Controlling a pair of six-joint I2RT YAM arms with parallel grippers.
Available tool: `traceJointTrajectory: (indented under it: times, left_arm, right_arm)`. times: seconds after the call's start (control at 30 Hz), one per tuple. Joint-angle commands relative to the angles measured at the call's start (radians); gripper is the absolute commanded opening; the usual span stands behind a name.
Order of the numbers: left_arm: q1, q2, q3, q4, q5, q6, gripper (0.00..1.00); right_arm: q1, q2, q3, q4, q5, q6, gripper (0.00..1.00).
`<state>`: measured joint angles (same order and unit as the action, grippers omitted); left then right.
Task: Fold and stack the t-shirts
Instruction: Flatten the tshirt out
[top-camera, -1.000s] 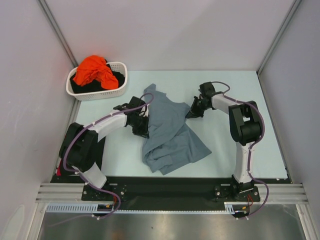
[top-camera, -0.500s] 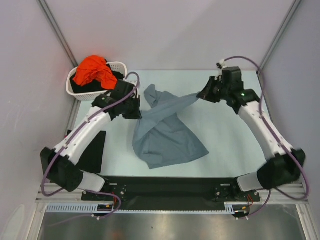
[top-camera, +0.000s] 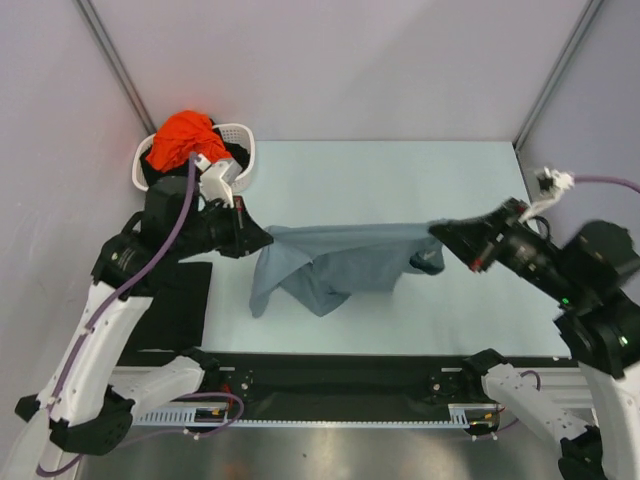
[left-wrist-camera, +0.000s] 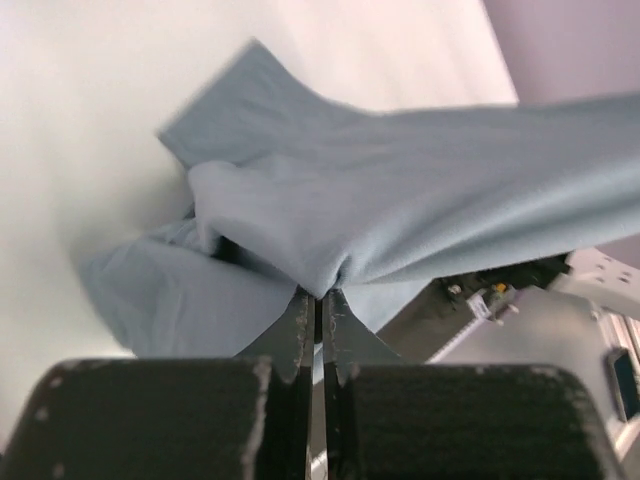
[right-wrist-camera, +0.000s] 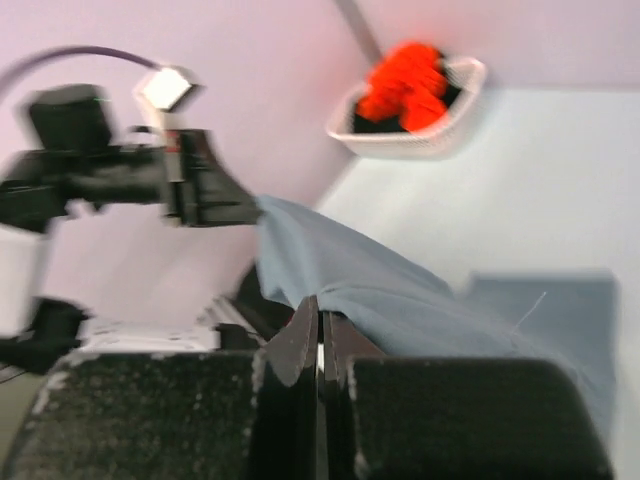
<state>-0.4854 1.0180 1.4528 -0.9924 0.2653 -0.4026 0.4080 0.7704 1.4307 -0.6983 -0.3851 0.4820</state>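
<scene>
One grey-blue t-shirt (top-camera: 340, 262) hangs unfolded, grasped by left claw (top-camera: 262, 238) and right claw (top-camera: 437, 230); orange t-shirt (top-camera: 183, 140) waits in the basket (top-camera: 236, 128), upper left.

Grey-blue t-shirt (top-camera: 340, 262) stretched taut; orange one (top-camera: 185, 140) heaped on, seemingly, black ones (top-camera: 238, 153)

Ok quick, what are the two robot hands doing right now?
Left gripper: shut on the grey-blue t-shirt.
Right gripper: shut on the same shirt.

Grey-blue t-shirt (top-camera: 345, 262), orange shirt (top-camera: 185, 138), white basket (top-camera: 243, 150).
</scene>
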Motion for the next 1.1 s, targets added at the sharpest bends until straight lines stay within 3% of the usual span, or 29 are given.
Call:
traceJointTrajectory:
  times: [0.0,0.13,0.2,0.33,0.37,0.4,0.43,0.47,0.57,0.67,0.83,0.97,1.03,1.07]
  left_arm:
    - [0.001,-0.093,0.002,-0.035,-0.011,-0.057,0.0]
    - [-0.001,-0.089,-0.077,0.047,0.026,-0.102,0.0]
    - [-0.001,-0.05,-0.094,0.08,0.015,-0.107,0.0]
    - [-0.001,0.201,-0.017,0.031,-0.089,-0.055,0.0]
    - [0.001,0.252,0.033,-0.004,-0.133,-0.039,0.06]
    - [0.001,0.301,0.056,-0.015,-0.214,-0.007,0.19]
    - [0.005,0.414,0.084,-0.026,-0.244,0.007,0.34]
    - [0.014,0.462,0.146,-0.047,-0.254,0.042,0.43]
    - [0.024,0.606,0.257,-0.052,-0.259,0.109,0.54]
    - [0.024,0.669,0.308,-0.055,-0.206,0.165,0.61]
    - [0.024,0.646,0.143,0.049,-0.075,0.234,0.67]
    - [0.021,0.662,-0.035,0.112,-0.109,0.228,0.71]
    - [0.022,0.682,-0.074,0.133,-0.127,0.226,0.68]
    - [0.022,0.691,-0.1,0.127,-0.144,0.217,0.6]
  right_arm:
    - [0.002,-0.051,0.045,0.077,-0.126,0.091,0.0]
    - [0.002,-0.001,0.053,0.065,-0.051,0.109,0.0]
    - [0.002,0.05,0.025,0.044,0.056,0.107,0.0]
    - [-0.017,0.315,0.022,0.013,0.192,0.066,0.0]
    - [-0.043,0.364,0.031,-0.004,0.243,0.066,0.0]
    - [-0.082,0.41,0.039,-0.022,0.232,0.073,0.0]
    - [-0.147,0.461,0.015,-0.006,0.192,0.088,0.0]
    - [-0.26,0.536,-0.013,0.056,0.09,0.127,0.0]
    - [-0.398,0.72,-0.076,0.155,-0.022,0.173,0.0]
    - [-0.446,0.928,0.008,0.132,-0.052,0.118,0.0]
    - [-0.451,1.141,0.134,0.108,-0.064,0.035,0.0]
    - [-0.452,1.173,0.162,0.099,-0.113,0.001,0.0]
    - [-0.454,1.144,0.136,0.089,-0.112,-0.019,0.0]
    - [-0.456,1.13,0.122,0.091,-0.115,-0.025,0.0]
